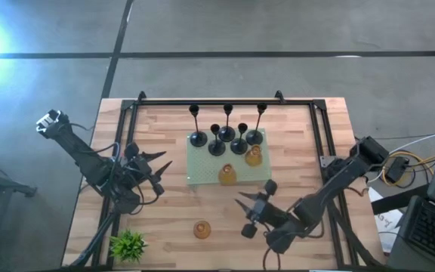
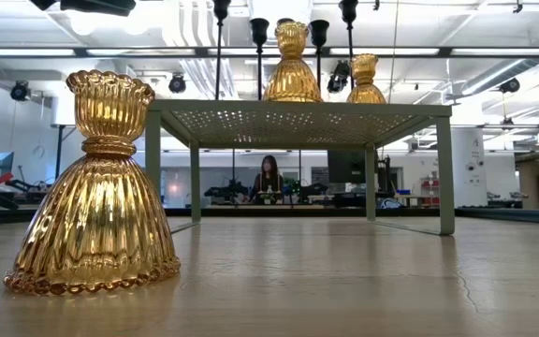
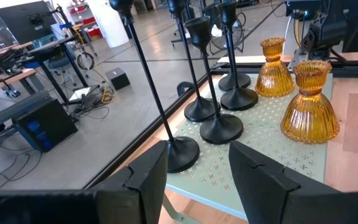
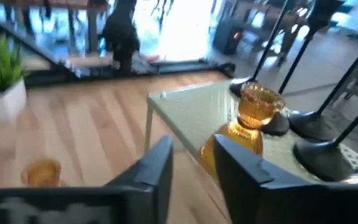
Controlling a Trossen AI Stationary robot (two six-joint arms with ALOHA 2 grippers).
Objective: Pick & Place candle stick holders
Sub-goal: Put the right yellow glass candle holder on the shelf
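**Both pincers empty beside the raised tray of candle holders**

The right pincer hangs over the bench on the near side of the tray, its fingers spread with a clear gap and nothing between them. In its own wrist view the two dark fingers stand narrowly apart, pointing at an amber holder at the tray's front edge without touching it. The left pincer sits to the left of the tray, fingers parted and empty; its wrist view looks between them at the black stems.

The pale green perforated tray is a small raised stand on legs, which only the low view makes plain: there its top stands well above the bench. On it are five black candle stick holders with round bases, all upright, long axes vertical, stems rising to small cups; the left wrist view shows tall ones and a shorter one. Two amber holders also stand upright on the tray, near its right and front edges.

A third amber holder stands alone on the bare bench near the front edge, well apart from the tray; the low view shows it close up, upright, ribbed and bell-shaped. A small green plant sits at the front left corner. A person is far off in the room behind.
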